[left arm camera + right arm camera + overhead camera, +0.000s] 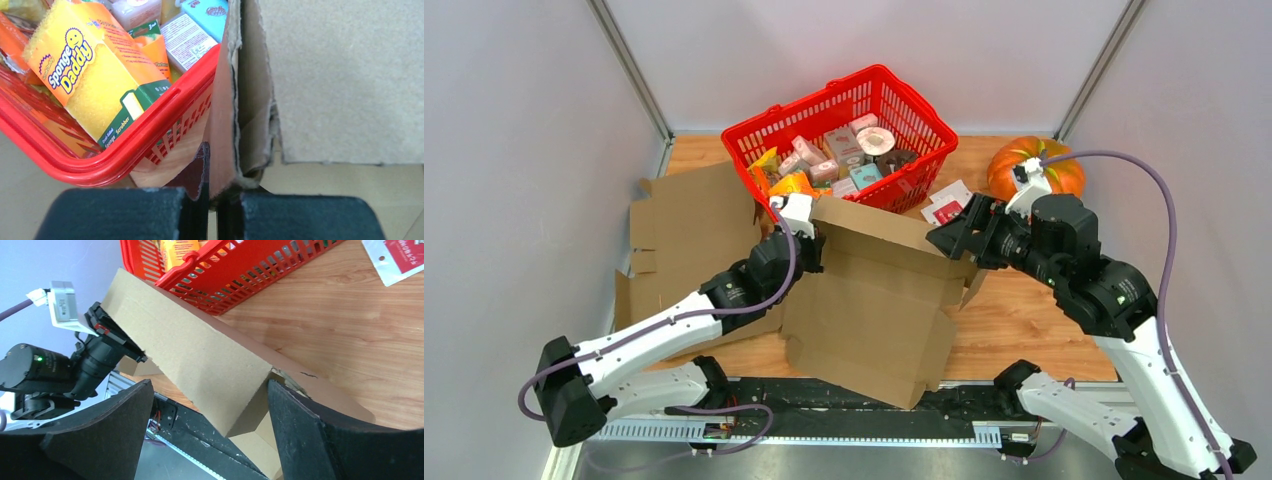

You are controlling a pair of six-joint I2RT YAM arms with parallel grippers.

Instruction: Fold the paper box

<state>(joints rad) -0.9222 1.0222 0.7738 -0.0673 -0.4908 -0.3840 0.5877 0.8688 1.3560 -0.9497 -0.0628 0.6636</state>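
While the left gripper (213,201) clamps one wall edge of the brown corrugated cardboard box (874,300) as anchor | box: half-erected, between both tools | right gripper (210,432): jaws wide, straddling opposite corner, nothing held, apparently to square it.

You see a wood-grain worktop (1024,320) boxed in by plain pale walls (514,150) on three sides, with slim metal corner posts (631,70) rising at the back corners under even, soft light.

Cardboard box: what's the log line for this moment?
left gripper: shut on cardboard box wall | right gripper: open, straddling its edge | fold: unfinished
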